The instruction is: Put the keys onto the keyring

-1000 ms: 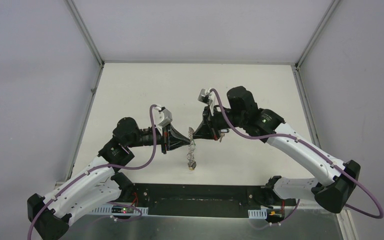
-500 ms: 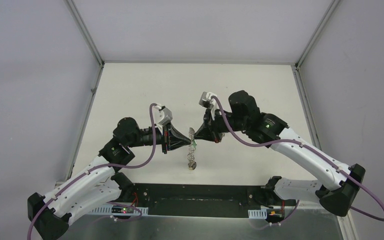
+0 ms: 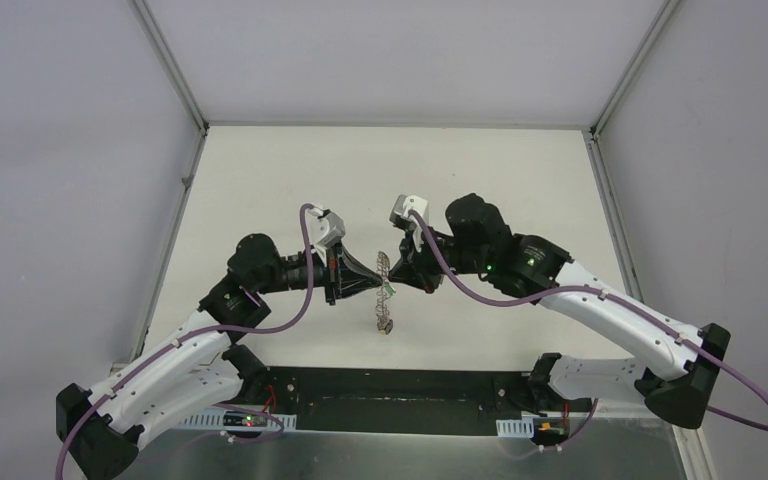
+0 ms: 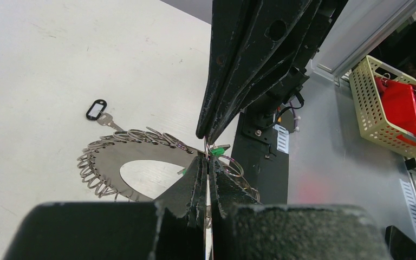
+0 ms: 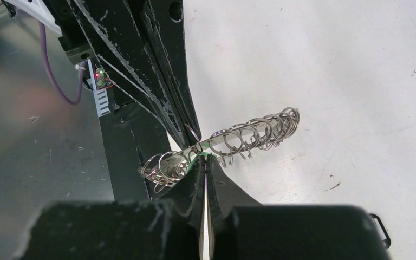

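The keyring (image 3: 384, 315), a flat grey disc edged with silver loops, hangs on edge above the table between both arms. My left gripper (image 3: 381, 289) is shut on its rim, seen in the left wrist view as the left gripper (image 4: 209, 161) pinching a loop of the keyring (image 4: 114, 157). My right gripper (image 5: 205, 158) is shut on the green-tagged key (image 5: 197, 158), with its tip pressed against the keyring (image 5: 249, 132). The green tag (image 4: 221, 147) shows just past my left fingertips. The black-tagged key (image 4: 96, 109) lies flat on the white table beyond the ring.
A yellow basket (image 4: 390, 103) with red contents stands off the table by the metal front ledge. The black base plate (image 3: 390, 400) runs along the near edge. Grey enclosure walls stand on both sides and at the back.
The right arm has turned a little, keeping its tip with the green-tagged key against the ring. The left arm and the ring have barely shifted.
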Robot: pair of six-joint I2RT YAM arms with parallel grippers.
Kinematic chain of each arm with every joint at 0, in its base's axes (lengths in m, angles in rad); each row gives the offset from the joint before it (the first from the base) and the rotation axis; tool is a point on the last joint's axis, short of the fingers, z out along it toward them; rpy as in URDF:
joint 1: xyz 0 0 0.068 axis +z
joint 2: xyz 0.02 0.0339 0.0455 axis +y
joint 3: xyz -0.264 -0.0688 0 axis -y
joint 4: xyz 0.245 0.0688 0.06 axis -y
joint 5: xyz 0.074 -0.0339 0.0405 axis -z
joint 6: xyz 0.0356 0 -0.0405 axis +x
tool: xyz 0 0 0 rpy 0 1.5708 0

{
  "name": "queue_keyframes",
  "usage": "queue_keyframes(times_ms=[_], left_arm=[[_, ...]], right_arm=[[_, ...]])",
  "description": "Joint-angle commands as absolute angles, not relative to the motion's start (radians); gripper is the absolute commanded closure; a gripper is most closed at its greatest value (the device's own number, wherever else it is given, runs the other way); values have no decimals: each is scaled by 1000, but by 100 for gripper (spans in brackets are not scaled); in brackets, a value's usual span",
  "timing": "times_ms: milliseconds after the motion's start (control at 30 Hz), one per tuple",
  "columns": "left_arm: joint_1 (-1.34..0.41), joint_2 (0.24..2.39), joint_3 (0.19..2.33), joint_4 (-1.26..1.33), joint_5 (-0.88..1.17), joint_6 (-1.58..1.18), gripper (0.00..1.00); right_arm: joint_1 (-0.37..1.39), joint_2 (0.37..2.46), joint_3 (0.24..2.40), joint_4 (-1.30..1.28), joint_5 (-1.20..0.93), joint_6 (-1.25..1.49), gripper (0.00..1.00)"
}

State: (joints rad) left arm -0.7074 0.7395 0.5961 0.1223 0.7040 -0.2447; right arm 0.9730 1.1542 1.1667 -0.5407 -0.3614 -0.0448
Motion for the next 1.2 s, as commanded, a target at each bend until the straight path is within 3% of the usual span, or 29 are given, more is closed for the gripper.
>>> queue_keyframes(times_ms=[0,133,367,500,567,700,967,1167], left_arm=[[-713,720,621,244,711,-265,100],[-713,716,617,249,710,-264,100],[-713,707,615,256,712,-248,100],[-713,706,615,258,719,-233,100],[-713,706,615,257,720,-225,100],[-713,703,618,258,732,-212,100],[-713,703,621,264,762,-196,100],[-713,703,621,265,780,-194,100]], right_arm=[[974,1132,1187,-558,-288,-67,100],[975,1125,1179,-545,-309,-62,99],[974,1025,1096,-436,-288,-41,52],[975,969,1041,-366,-340,-83,42],[975,944,1021,-345,-341,-87,31],[974,919,1008,-319,-277,-69,23],[974,866,911,-117,-493,-169,22],[973,870,861,37,-615,-214,13]])
